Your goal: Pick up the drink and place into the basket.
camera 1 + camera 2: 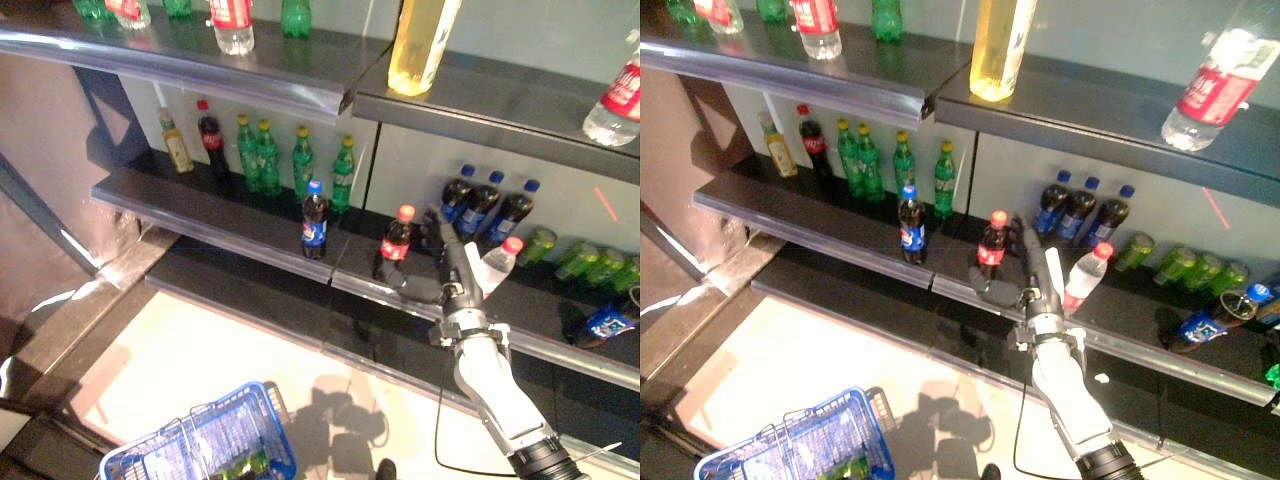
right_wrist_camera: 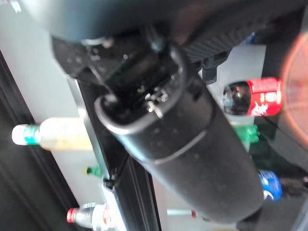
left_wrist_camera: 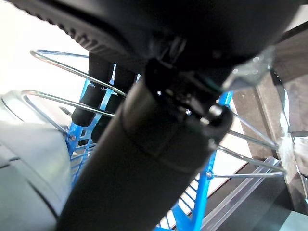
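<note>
Two bottles flank the right hand point(image 1: 447, 262) at the shelf's point(image 1: 225, 222) front edge: red-capped cola point(image 1: 396, 238), clear bottle point(image 1: 497, 264); fingers extended, nothing grasped.

Both eye views look down from the robot's head, set slightly apart, and share the shelves point(image 1: 230, 215) and the blue basket point(image 1: 215, 440). The left wrist view looks very closely past its hand point(image 3: 159, 144) at the basket wires; the right wrist view looks along its hand point(image 2: 192, 144) toward the shelves.

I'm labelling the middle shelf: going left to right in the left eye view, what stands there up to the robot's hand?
Yellow bottle → dark red-capped cola → four green bottles → blue-capped cola → red-capped cola → right hand.
</note>
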### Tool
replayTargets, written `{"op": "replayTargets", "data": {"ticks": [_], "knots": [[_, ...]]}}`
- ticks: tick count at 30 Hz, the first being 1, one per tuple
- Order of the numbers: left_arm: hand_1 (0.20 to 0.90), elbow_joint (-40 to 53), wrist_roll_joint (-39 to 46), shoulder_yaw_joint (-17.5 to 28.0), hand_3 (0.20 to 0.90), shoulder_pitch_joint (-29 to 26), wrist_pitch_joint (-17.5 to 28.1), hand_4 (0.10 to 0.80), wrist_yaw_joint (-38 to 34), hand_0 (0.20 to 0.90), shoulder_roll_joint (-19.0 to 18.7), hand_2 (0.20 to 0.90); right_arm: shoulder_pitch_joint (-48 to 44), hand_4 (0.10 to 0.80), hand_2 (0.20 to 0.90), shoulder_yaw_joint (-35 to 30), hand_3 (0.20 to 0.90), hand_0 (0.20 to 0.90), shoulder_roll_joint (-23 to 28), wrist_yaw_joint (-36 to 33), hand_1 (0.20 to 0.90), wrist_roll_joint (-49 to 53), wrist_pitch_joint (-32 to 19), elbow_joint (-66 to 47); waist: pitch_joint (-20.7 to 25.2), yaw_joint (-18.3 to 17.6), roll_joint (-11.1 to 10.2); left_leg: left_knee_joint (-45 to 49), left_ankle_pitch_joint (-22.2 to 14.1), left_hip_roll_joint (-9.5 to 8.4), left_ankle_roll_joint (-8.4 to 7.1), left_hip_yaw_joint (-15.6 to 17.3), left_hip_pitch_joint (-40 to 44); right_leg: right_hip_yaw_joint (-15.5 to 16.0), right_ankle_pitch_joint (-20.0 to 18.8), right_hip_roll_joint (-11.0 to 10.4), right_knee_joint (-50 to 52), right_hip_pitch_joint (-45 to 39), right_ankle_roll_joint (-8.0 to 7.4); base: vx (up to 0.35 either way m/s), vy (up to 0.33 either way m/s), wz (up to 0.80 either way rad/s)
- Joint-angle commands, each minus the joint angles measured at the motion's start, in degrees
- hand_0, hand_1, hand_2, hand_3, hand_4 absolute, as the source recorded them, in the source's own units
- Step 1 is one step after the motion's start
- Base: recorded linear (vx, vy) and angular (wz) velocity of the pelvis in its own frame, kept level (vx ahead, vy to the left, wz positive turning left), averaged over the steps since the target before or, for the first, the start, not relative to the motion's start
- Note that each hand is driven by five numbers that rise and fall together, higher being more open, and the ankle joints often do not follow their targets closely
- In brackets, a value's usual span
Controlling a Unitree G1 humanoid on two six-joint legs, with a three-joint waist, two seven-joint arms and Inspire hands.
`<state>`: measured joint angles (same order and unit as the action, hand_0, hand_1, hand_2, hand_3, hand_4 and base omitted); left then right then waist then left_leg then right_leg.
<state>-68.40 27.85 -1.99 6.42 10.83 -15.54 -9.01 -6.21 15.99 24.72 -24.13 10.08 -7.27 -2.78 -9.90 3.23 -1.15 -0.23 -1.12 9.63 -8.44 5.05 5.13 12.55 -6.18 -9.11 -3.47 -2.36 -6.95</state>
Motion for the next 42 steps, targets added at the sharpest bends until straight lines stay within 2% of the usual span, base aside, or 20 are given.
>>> {"op": "replayTargets", "data": {"ticks": [1, 8, 12, 19, 32, 42], "knots": [[0.300, 2.12, -1.44, -3.99, 0.200, -0.31, 3.43, 0.100, -0.90, 0.300, -0.43, 0.300, -9.53, 0.800, 0.900, -2.20, 0.900, 0.900, -1.05, -5.45, 0.900, -4.00, -7.90, -5.20, -1.29, 0.63, 0.08, 9.75, 1.76, 1.79, 1.98, -2.92, -8.67, -2.10, 7.16, -4.31, 12.43, 2.66, 1.06, -0.063, 0.045, 0.09], [0.300, 4.75, 1.42, -6.75, 0.200, -3.04, 4.13, 0.100, -1.38, 0.300, -0.61, 0.300, -16.91, 0.800, 0.900, -0.05, 0.900, 0.900, -1.82, -16.75, 0.900, -10.49, -6.85, -2.98, -7.20, 1.10, 1.11, 15.93, 1.06, 1.40, 1.73, -3.75, -14.34, -2.24, 9.03, -4.76, 18.54, 7.30, 2.34, -0.079, 0.022, 0.05], [0.300, 5.80, 2.63, -7.86, 0.200, -3.64, 5.19, 0.100, -1.57, 0.300, 0.02, 0.300, -19.78, 0.800, 0.900, -0.39, 0.900, 0.900, -3.52, -23.11, 0.900, -13.88, -6.43, -2.01, -10.09, 1.08, 2.05, 18.77, 0.50, 0.52, 1.82, -4.67, -17.16, -3.03, 9.63, -5.16, 21.60, 9.95, 2.93, -0.077, 0.042, 0.06], [0.300, 6.91, 4.31, -9.29, 0.200, -3.90, 6.12, 0.100, 0.09, 0.300, 0.60, 0.300, -22.81, 0.800, 0.900, -0.73, 0.900, 0.900, -3.46, -30.97, 0.900, -21.25, -2.83, -1.28, -13.30, 0.58, 4.09, 21.34, 2.08, -0.56, 1.80, -5.10, -20.29, -4.36, 9.90, -5.50, 23.67, 12.57, 3.29, -0.028, 0.053, -0.03], [0.300, 12.12, 6.37, -12.84, 0.200, -6.16, 6.32, 0.100, 0.44, 0.300, 1.23, 0.300, -28.14, 0.800, 0.900, -1.21, 0.900, 0.900, -3.58, -31.30, 0.900, -16.23, -1.87, 2.11, -19.83, -0.15, 6.53, 24.87, 5.20, -1.91, 2.02, -5.75, -26.12, -6.50, 9.08, -5.00, 25.33, 17.40, 3.93, -0.023, 0.020, -0.04], [0.300, 15.11, 8.55, -14.65, 0.200, -8.45, 5.92, 0.100, 0.04, 0.300, 0.05, 0.300, -38.37, 0.800, 0.900, -2.44, 0.900, 0.900, -1.63, -30.28, 0.900, -9.59, -0.24, 5.79, -19.90, 0.98, 7.38, 24.18, 6.33, -2.95, 2.92, -6.10, -33.61, -7.18, 7.41, -3.86, 24.78, 25.61, 4.15, -0.035, -0.005, -0.01]]}}
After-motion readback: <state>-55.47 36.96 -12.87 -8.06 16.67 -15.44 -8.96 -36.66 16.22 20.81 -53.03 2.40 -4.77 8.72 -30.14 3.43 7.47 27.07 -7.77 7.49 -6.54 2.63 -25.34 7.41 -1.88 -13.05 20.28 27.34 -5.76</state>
